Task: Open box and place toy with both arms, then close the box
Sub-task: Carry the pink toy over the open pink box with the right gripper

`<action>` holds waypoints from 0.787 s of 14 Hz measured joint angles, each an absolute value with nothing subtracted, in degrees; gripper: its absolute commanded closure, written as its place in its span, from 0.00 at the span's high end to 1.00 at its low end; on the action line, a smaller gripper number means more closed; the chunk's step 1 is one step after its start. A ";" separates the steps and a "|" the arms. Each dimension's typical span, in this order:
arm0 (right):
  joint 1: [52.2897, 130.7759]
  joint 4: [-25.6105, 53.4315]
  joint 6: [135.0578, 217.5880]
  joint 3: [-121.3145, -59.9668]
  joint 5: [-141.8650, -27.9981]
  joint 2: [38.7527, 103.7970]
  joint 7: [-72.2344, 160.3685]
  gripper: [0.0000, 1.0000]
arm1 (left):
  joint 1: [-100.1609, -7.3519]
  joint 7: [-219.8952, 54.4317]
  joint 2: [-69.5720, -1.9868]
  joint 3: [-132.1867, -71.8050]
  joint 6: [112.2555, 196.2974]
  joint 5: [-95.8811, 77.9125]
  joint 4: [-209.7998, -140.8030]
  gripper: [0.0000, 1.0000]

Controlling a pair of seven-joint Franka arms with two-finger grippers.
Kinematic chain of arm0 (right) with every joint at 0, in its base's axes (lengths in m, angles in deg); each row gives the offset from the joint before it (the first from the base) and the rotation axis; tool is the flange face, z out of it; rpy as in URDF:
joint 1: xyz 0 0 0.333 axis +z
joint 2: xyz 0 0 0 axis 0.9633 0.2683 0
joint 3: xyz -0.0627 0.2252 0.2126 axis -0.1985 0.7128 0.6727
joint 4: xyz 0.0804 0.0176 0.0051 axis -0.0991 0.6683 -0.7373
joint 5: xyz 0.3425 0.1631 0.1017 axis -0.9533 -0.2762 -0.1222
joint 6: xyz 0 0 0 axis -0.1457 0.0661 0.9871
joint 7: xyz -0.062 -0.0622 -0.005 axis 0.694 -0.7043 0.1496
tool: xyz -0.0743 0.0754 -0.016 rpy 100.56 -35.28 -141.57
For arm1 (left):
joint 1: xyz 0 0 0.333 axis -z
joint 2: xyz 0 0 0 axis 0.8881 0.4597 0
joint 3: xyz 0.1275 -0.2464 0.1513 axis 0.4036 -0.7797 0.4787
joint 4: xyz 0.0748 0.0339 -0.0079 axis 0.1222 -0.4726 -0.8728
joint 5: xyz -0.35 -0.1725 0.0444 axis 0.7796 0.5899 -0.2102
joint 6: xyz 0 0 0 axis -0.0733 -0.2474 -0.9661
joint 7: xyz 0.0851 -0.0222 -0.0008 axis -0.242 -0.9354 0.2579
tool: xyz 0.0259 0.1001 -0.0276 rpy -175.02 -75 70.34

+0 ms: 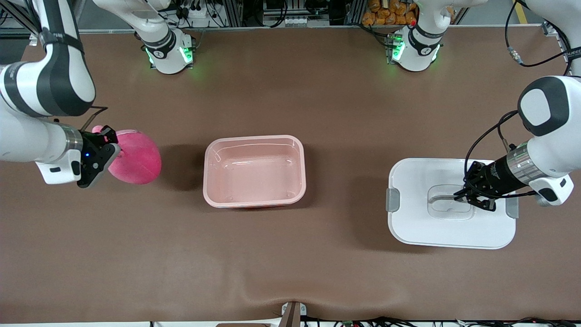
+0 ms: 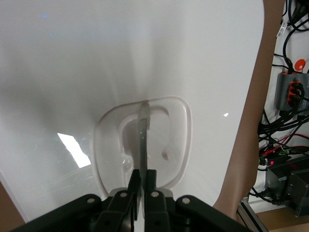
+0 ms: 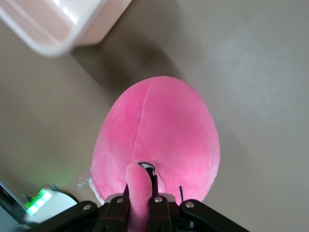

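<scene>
The pink translucent box [image 1: 254, 203] stands open and empty at the table's middle. Its white lid [image 1: 449, 227], with grey side clips [image 1: 392, 200], is toward the left arm's end of the table. My left gripper [image 1: 476, 198] is shut on the lid's clear handle [image 1: 447, 197]. In the left wrist view the fingertips [image 2: 143, 176] pinch the thin handle [image 2: 144, 121] over the lid [image 2: 96, 72]. My right gripper [image 1: 106, 145] is shut on an ear of the hot-pink toy [image 1: 136, 156] toward the right arm's end. The right wrist view shows the ear [image 3: 137, 181] between the fingers and the toy [image 3: 159, 125] hanging below.
The brown table [image 1: 290, 272] spreads around the box. A corner of the box shows in the right wrist view [image 3: 53, 24]. The arm bases [image 1: 170, 52] stand along the table's edge away from the front camera. Cables and electronics [image 2: 289, 92] lie off the table's edge beside the lid.
</scene>
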State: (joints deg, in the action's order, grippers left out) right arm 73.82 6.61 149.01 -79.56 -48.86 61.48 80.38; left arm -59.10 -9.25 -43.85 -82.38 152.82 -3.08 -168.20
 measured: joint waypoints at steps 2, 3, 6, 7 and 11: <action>73.92 4.84 147.64 -76.07 -48.93 61.48 70.64 0.00 | -58.90 -9.25 -43.85 -82.86 152.73 -3.08 -168.24 0.00; 73.99 4.47 147.49 -74.42 -48.93 61.48 66.28 0.00 | -58.77 -9.25 -43.85 -83.04 152.69 -3.08 -168.24 0.00; 74.13 3.79 147.54 -71.53 -50.05 61.51 53.86 0.00 | -58.69 -9.25 -43.85 -83.82 152.63 -3.08 -168.24 0.00; 74.14 3.37 147.58 -71.30 -51.28 61.59 50.03 0.00 | -58.67 -9.25 -43.85 -83.97 152.59 -3.08 -168.24 0.00; 74.15 1.44 147.85 -70.87 -53.80 62.87 42.91 0.00 | -58.31 -9.23 -43.84 -84.63 152.38 -3.08 -168.27 0.00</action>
